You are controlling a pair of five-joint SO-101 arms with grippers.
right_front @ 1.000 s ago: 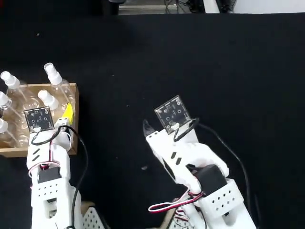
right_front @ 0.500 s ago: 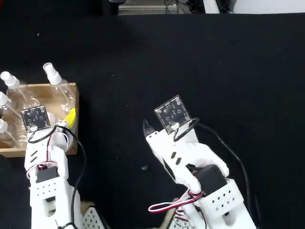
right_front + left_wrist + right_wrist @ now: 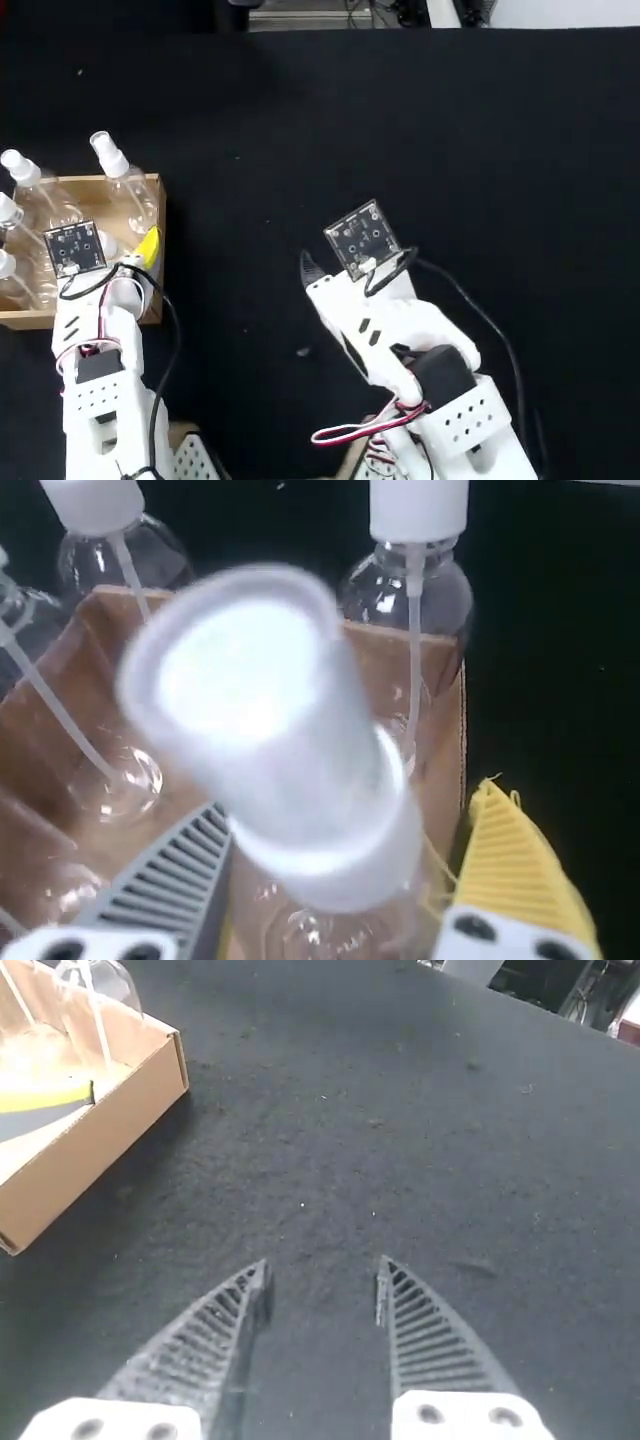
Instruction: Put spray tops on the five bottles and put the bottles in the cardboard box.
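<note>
Pinching bottle (image 3: 300,780), spray top on, with left fingers (image 3: 515,880), held it inside cardboard box (image 3: 152,205) beside other topped bottles (image 3: 415,580) standing upright. Sat box at left edge of desk (image 3: 400,120). Hovered right fingers (image 3: 440,1350), spread, over black desk, well apart from box.

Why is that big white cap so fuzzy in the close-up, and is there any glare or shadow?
Left wrist view: the spray top on the bottle in the left gripper sits right at the lens, so it blurs. High view: the clear bottles in the cardboard box glint; the black table hides shadows. Right wrist view: a faint shadow lies beside the box.
</note>
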